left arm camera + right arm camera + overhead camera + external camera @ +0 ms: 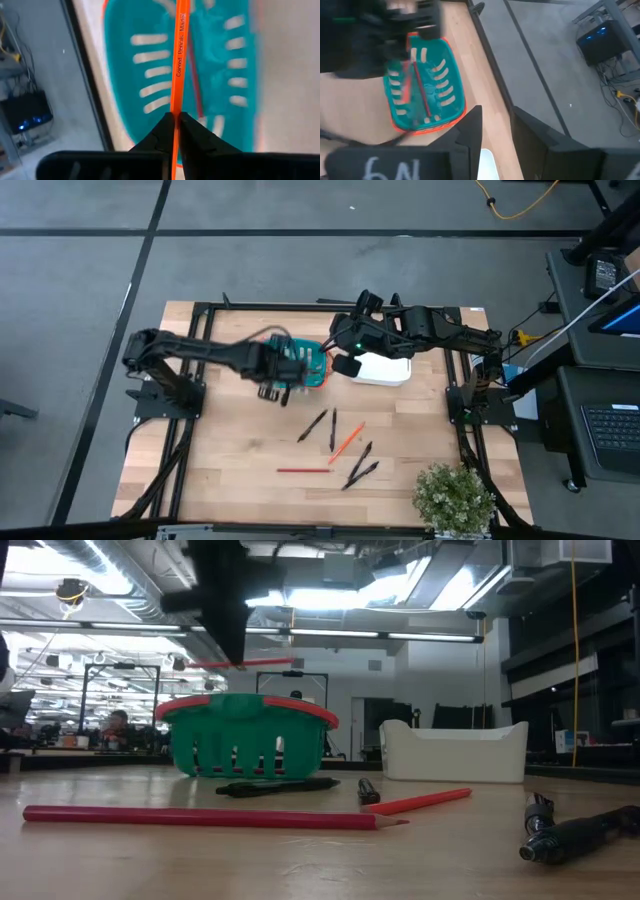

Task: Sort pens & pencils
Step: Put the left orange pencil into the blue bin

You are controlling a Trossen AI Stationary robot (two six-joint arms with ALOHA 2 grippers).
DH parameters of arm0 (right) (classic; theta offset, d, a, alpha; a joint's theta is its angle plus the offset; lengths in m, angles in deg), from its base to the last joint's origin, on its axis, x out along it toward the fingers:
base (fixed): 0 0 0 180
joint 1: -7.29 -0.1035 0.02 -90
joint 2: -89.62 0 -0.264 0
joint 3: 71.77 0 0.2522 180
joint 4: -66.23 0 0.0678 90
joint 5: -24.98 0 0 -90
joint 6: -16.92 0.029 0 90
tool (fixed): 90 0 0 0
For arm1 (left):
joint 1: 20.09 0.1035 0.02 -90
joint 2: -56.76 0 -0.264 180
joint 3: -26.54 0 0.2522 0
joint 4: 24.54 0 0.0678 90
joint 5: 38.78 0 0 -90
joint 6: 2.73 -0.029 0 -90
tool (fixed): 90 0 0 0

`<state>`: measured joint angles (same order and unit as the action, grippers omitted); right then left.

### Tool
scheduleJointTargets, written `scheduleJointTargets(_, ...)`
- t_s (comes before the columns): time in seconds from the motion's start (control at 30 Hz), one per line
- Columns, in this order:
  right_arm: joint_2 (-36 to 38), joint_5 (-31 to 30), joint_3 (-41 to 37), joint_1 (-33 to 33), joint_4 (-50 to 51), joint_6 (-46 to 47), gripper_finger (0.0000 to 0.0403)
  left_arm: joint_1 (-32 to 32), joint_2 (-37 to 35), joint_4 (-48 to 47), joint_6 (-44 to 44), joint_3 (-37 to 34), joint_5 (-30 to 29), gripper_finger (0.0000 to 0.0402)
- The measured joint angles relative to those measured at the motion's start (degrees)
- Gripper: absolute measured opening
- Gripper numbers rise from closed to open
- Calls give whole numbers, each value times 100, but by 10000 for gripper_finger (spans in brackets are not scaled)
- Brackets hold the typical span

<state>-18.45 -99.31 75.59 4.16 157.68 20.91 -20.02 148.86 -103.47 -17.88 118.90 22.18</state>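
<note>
The left end effector [174,131] hangs over the teal basket [312,356], clenched on one orange pencil [178,60]. In the left wrist view the fingers [155,137] pinch the pencil near its middle, so it juts out over the basket floor. In the low view it shows as a level red line above the basket's rim. Held flat and lined up with the basket's length, it should drop in without catching the rim; that looks like the reason for the pose. Another pencil already lies in the basket, seen in the right wrist view, so the basket appears to be the pencils' home.

The right end effector [347,366] waits just right of the basket, between it and the white bin [385,370], its jaws apart and holding nothing. The bin is likely meant for the pens.

Still loose on the table [230,450], near of both containers: two more pencils, one lying level at the near left [303,470], the other slanted among the pens [346,442]. The black pens [333,429] are scattered in a cluster around it, some touching or crossing; I count four. None seems sorted yet.

The step in hand looks like releasing the held pencil into the basket.
</note>
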Motion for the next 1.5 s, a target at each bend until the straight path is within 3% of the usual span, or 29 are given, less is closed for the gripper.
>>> scheduleJointTargets(0.17,0,0,0,2,16,-33,102,689,8,663,-468,-16,642,13)
scheduleJointTargets(0.33,0,1,0,2,20,-148,102,988,29,911,-658,-22,957,13)
scheduleJointTargets(0.9,0,152,0,-2,110,-129,102,1359,993,1128,-799,-273,1355,13)
scheduleJointTargets(1.17,0,149,0,-20,112,-129,102,1456,1071,1362,-884,-273,1707,15)
scheduleJointTargets(1.5,1,151,0,-20,128,-109,102,1456,1071,1347,-897,-273,1740,44)
